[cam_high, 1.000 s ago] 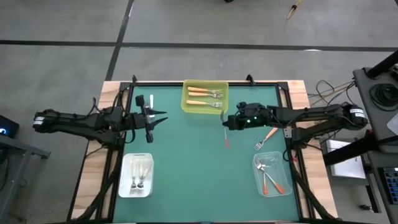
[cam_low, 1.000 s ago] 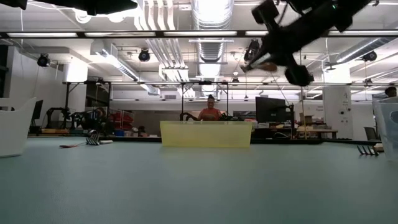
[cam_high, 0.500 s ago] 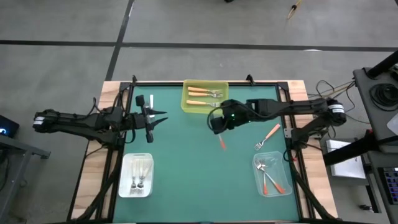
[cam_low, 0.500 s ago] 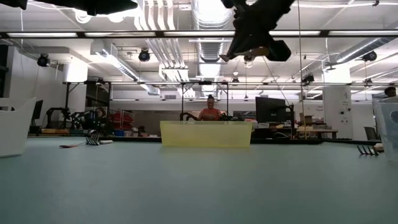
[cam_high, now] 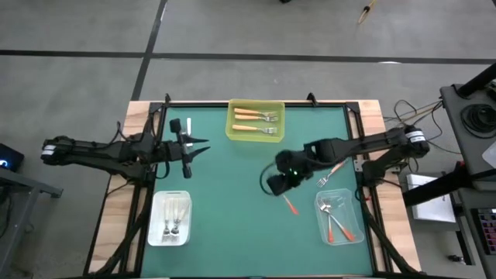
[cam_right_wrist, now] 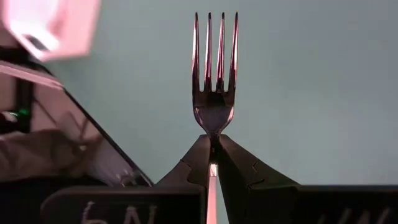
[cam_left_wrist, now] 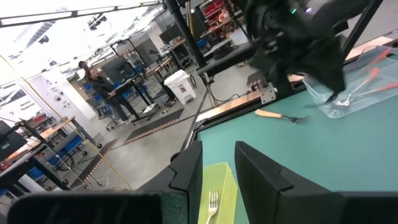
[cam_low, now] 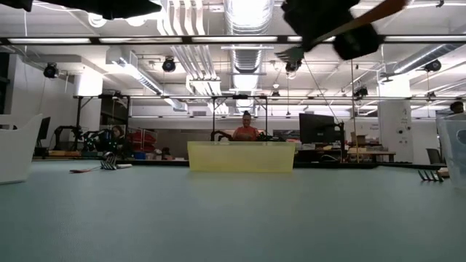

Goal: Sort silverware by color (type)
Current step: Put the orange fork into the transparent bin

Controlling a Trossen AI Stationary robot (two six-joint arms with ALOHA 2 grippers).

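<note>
My right gripper [cam_high: 274, 186] hangs above the middle of the green table, shut on a fork [cam_right_wrist: 214, 74] with a red-orange handle [cam_high: 291, 205]. In the low view the gripper [cam_low: 309, 44] is high up with the fork slanting. My left gripper [cam_high: 198, 147] waits level at the far left, open, with nothing between its fingers [cam_left_wrist: 186, 177]. A yellow tray [cam_high: 256, 136] holds light-orange forks, a white tray [cam_high: 153, 221] white-handled ones, and a clear tray [cam_high: 356, 225] red-orange ones. One light-orange fork [cam_high: 332, 172] lies flat on the table. My right gripper pinches the fork at its neck [cam_right_wrist: 213, 129], where the tines meet the handle, between the two fingertips. The fingers lie along the fork: the tines [cam_right_wrist: 214, 50] stick out ahead and the handle [cam_right_wrist: 213, 177] runs back between them. The fork is lifted clear, tilted tines-down.
A white-handled piece [cam_high: 188, 124] lies at the far left, beside my left gripper. The table's wooden border [cam_high: 139, 116] frames the mat. Bare mat lies between the three trays. A person [cam_low: 246, 127] sits in the room beyond the far edge.
My right gripper has carried the fork from beside the yellow tray toward the table's near edge, rising and tipping as it went. The fork stays in the hold; its handle now points toward the near right.
</note>
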